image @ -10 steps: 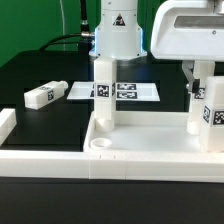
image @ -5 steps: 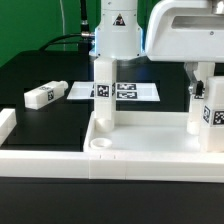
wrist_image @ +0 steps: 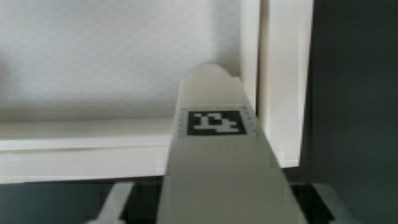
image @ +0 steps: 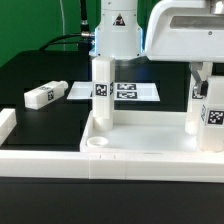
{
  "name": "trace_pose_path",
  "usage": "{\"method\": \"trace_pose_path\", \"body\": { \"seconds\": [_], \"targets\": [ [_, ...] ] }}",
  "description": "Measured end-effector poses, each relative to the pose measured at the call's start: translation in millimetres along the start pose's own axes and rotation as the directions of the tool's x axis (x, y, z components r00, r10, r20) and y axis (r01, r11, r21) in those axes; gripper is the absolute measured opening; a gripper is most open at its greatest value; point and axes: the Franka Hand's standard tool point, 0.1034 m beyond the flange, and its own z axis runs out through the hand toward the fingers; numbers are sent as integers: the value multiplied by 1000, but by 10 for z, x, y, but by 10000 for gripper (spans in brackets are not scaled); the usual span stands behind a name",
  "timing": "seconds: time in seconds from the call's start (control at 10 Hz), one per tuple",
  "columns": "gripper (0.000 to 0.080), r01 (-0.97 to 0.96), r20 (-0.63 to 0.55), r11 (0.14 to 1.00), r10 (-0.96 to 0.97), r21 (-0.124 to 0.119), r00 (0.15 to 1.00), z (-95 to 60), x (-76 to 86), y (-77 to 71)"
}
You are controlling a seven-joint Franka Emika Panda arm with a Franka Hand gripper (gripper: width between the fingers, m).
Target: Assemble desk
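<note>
The white tray-like tabletop lies upside down at the front, with a round socket in its near-left corner. One white leg stands upright in its far-left corner. My gripper is at the exterior view's right, shut on a second tagged leg that stands upright in the tabletop's right corner. In the wrist view this leg runs out from between my fingers toward the tabletop's corner wall. A third leg lies loose on the black table at the left.
The marker board lies flat behind the tabletop. A white border bar stands at the exterior view's left edge. The arm's white base rises behind the marker board.
My gripper's white body has shifted slightly toward the exterior view's left while staying on the right leg. The leg remains upright in the corner; the tabletop and its standing legs also shifted slightly left.
</note>
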Motion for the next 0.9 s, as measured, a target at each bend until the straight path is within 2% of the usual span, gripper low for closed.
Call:
{"method": "trace_pose_path", "body": {
  "seconds": [0.3,0.5,0.9],
  "targets": [
    [290,-254,-1,967,254,1,967,5,4,24],
    [290,-438,-3,899,438,14,899,13,6,24],
    [290,-729,6,685,729,16,685,13,-3,9]
  ]
}}
